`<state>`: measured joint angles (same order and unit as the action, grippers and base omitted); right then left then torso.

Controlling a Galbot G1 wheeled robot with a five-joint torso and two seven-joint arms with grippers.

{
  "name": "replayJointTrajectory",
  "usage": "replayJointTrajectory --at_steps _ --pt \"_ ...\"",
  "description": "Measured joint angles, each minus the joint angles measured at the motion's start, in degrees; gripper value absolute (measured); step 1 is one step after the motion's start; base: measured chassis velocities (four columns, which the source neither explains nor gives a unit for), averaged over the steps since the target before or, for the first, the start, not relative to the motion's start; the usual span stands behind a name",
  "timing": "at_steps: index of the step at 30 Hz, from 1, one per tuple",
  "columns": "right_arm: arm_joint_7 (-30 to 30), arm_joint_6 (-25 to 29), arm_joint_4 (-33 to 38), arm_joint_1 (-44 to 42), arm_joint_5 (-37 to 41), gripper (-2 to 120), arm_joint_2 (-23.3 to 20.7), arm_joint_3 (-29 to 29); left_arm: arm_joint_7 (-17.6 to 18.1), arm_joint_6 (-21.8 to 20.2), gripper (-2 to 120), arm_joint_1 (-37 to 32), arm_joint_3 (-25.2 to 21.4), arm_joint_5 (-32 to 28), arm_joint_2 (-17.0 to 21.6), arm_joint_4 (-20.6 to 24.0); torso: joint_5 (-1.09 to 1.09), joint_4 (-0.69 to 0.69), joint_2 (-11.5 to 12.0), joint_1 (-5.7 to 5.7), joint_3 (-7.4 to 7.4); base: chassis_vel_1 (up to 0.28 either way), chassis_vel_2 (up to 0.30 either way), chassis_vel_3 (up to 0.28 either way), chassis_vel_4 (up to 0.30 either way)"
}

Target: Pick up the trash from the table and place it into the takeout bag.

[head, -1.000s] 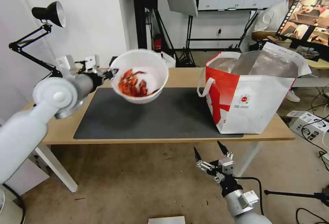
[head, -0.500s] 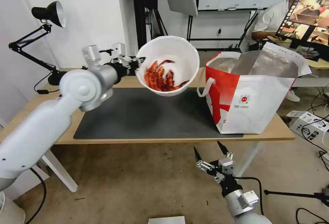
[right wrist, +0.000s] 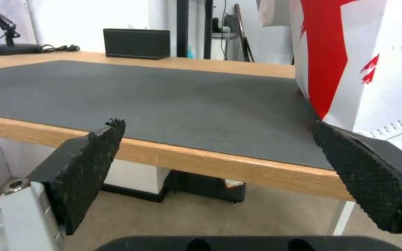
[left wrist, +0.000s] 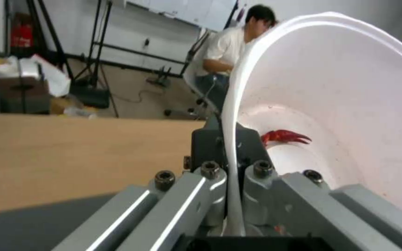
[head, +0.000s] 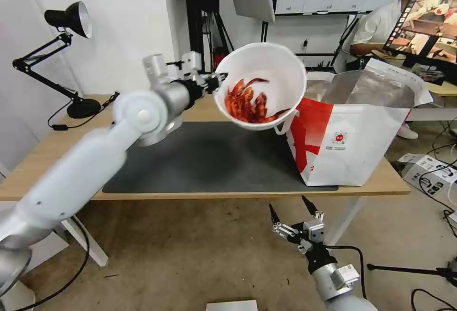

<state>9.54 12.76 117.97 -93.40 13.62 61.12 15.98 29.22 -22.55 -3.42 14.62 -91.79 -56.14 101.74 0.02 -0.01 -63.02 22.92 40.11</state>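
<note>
Evidently the white bowl [head: 266,82] of crayfish shells is pinched by its rim in the left gripper [head: 220,81], tilted beside the takeout bag [head: 352,130]'s mouth for tipping, while the right gripper [head: 294,212] is parked agape in front of the table [head: 47,158].

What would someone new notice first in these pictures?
The white bowl of red crayfish shells, held tilted in the air by its rim in the left gripper, right beside the open takeout bag. The bag stands at the right end of the table, partly on the grey mat. The right gripper hangs open in front of the table's front edge.
</note>
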Motion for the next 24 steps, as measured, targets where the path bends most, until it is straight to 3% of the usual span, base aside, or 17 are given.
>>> replayJointTrajectory --at_steps 6,12,24 --pt "0.0 0.0 0.0 0.0 0.0 100 0.0 0.0 1.7 0.5 0 6.8 0.5 -2.3 -6.0 -4.9 -0.01 0.00 0.0 0.00 0.00 0.000 0.000 0.000 0.000" --pt "0.0 0.0 0.0 0.0 0.0 100 0.0 0.0 3.6 1.0 0 9.2 2.5 -2.9 -9.7 -6.8 -0.01 0.01 0.0 -0.01 0.00 0.000 0.000 0.000 0.000" --pt "0.0 0.0 0.0 0.0 0.0 100 0.0 0.0 9.6 7.3 0 10.7 8.1 5.0 -21.5 -16.1 0.00 0.00 0.0 0.00 0.00 0.000 0.000 0.000 0.000"
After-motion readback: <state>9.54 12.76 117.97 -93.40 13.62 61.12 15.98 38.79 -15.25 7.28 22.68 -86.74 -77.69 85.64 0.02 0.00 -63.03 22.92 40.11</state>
